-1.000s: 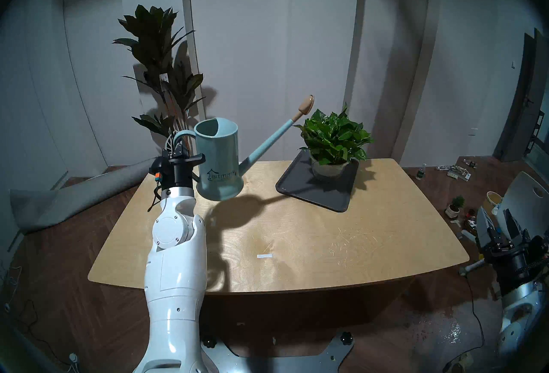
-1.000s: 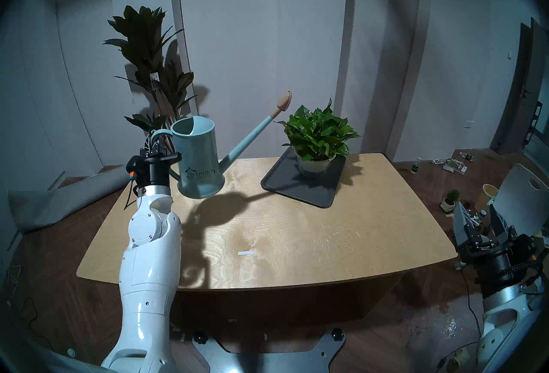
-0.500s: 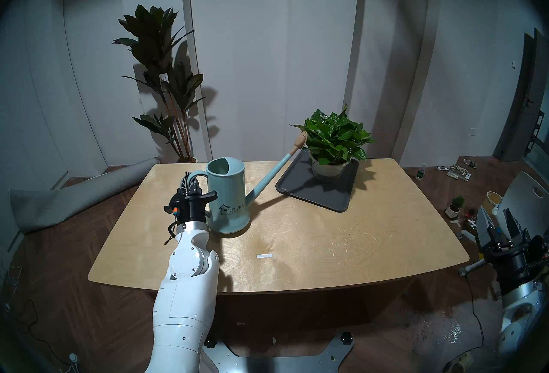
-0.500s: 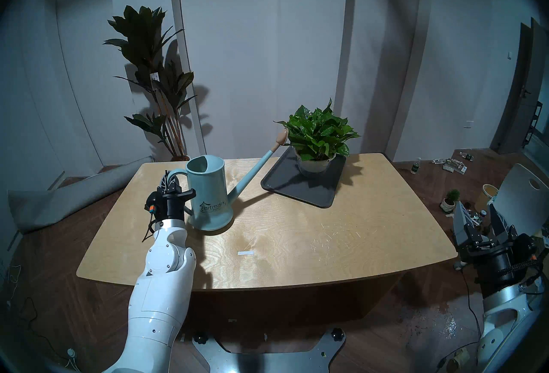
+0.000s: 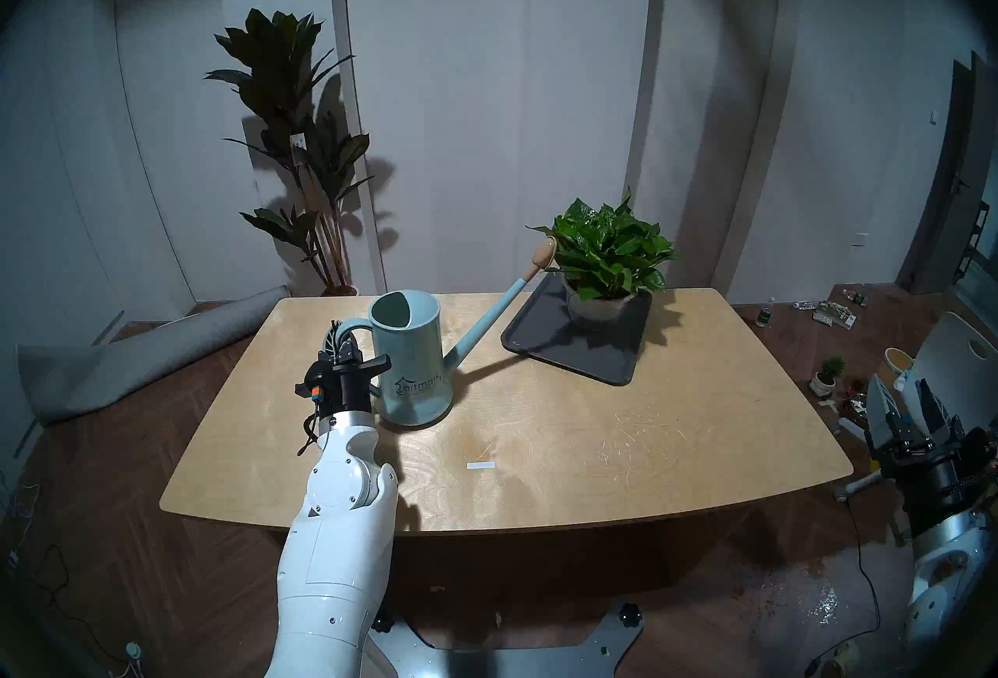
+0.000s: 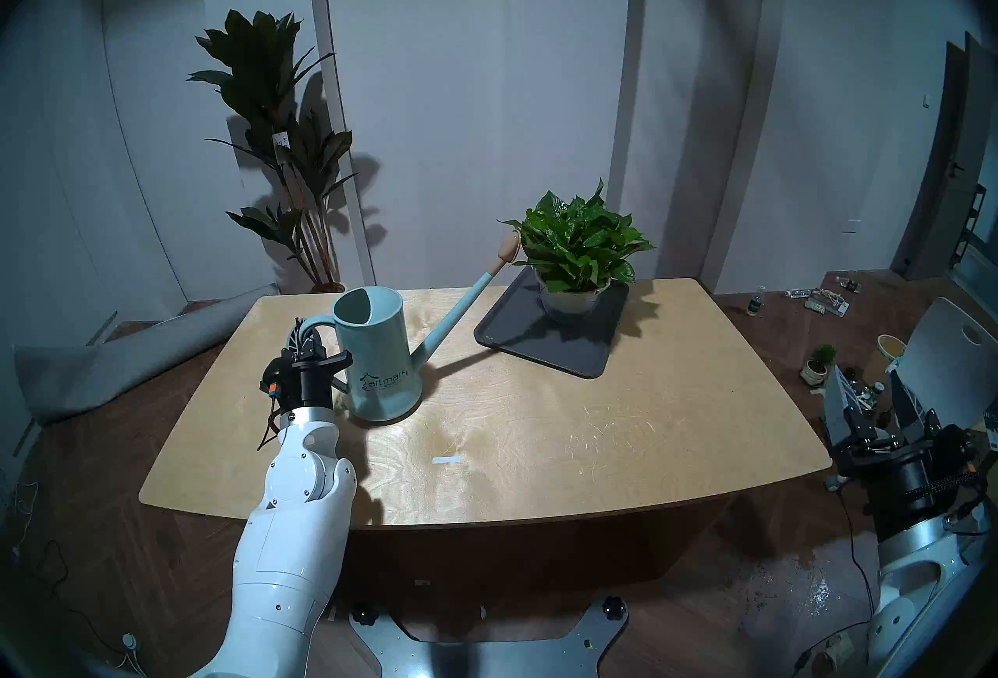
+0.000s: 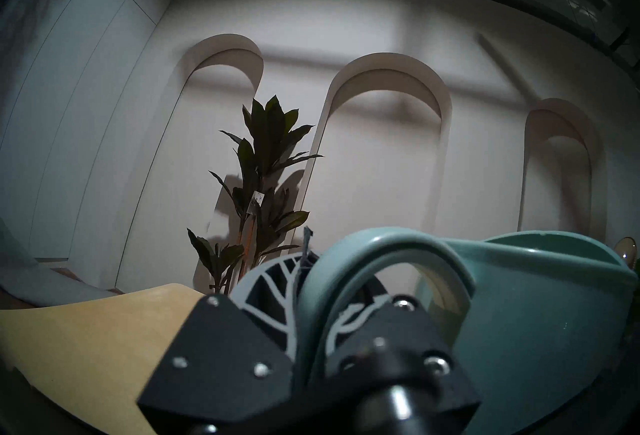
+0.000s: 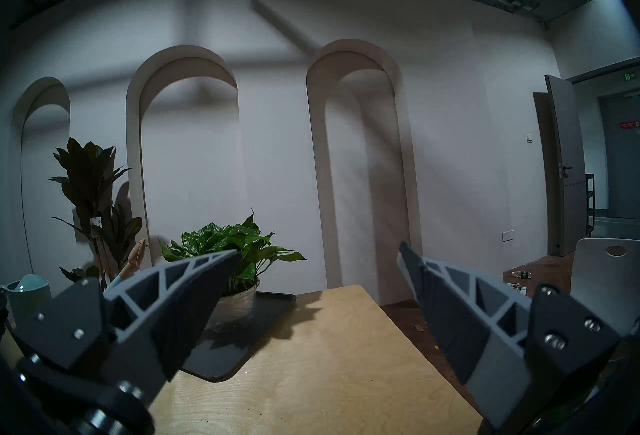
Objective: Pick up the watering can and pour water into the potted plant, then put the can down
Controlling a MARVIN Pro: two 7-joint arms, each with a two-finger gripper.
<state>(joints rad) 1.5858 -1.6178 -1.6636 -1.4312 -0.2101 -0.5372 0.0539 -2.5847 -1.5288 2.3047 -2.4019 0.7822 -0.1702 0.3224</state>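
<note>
The pale teal watering can [image 5: 413,369] stands upright on the wooden table [image 5: 594,444], left of centre. Its long spout points up and right, and the tan rose tip [image 5: 544,253] sits beside the leaves of the potted plant [image 5: 610,250]. That plant stands in its pale pot on a dark tray [image 5: 545,347] at the back right. My left gripper [image 5: 343,336] is shut on the can's loop handle [image 7: 381,250], with a finger on each side. My right gripper [image 5: 899,390] is open and empty, off the table's right edge.
A tall dark-leaved plant [image 5: 291,120] stands on the floor behind the table's left corner. A rolled grey mat [image 5: 151,353] lies to the left. A white tape mark [image 5: 480,466] is on the table. A tiny potted plant [image 5: 829,371] and a white chair [image 5: 956,353] are at the right.
My left arm lowered the can from the air onto the table, and the spout tip dropped beside the plant's leaves. In the last half second the can shifted slightly left.
</note>
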